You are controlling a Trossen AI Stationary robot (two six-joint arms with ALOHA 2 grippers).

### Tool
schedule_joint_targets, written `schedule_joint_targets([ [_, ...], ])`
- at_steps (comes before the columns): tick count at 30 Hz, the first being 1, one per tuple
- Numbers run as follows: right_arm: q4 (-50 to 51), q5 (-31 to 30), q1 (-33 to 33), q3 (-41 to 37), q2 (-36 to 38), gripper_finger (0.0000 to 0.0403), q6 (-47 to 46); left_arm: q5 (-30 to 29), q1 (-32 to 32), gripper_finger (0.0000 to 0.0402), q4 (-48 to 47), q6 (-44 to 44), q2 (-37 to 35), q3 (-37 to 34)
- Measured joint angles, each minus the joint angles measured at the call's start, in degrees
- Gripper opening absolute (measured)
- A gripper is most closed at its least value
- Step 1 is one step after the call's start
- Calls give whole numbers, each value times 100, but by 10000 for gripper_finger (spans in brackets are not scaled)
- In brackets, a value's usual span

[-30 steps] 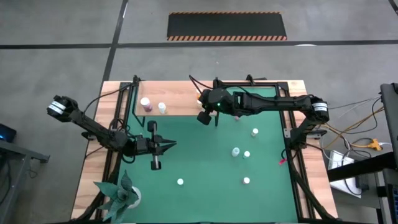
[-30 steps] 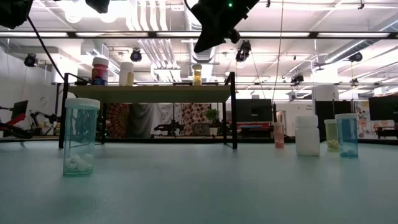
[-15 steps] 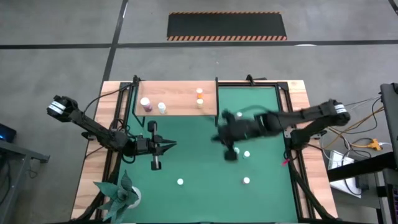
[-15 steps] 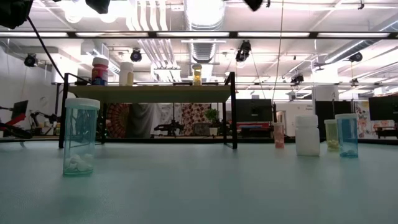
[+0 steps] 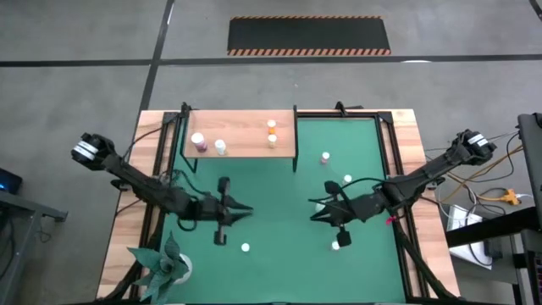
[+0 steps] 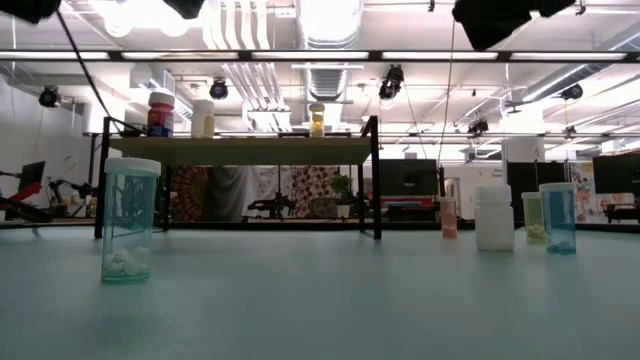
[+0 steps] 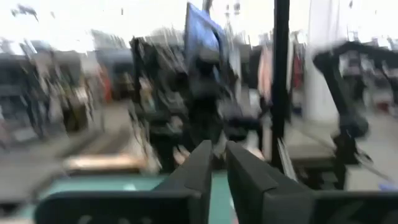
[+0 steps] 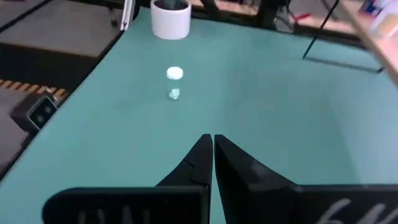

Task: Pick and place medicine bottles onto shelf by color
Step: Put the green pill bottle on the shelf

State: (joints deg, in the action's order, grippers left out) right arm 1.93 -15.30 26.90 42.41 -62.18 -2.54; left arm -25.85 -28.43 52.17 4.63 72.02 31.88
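right gripper moved off shelf | over green mat

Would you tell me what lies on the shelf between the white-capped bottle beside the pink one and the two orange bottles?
Nothing: in the high view the shelf is bare wood between the white-capped bottle and the orange bottles.
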Motion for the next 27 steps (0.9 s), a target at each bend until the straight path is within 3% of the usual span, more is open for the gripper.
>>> schedule_joint_targets([
  [3, -541, 21, -2, -311, 228, 8, 339, 2, -96, 72, -1695, -739, 386, 809],
  [9, -740, 21, -3, -612, 563, 8, 556, 160, -281, 160, -7458, -3342, 1113, 2939],
  [11, -736, 24, -3, -679, 610, 8, 499, 518, -338, 187, -8657, -3847, 1504, 3486],
  [16, -734, 32, -3, -816, 566, 8, 366, 1480, -366, 226, -8972, -3731, 2285, 4230],
  [27, -738, 27, -3, -977, 501, 9, 101, 1786, -344, 231, -9271, -3739, 2949, 4308],
])
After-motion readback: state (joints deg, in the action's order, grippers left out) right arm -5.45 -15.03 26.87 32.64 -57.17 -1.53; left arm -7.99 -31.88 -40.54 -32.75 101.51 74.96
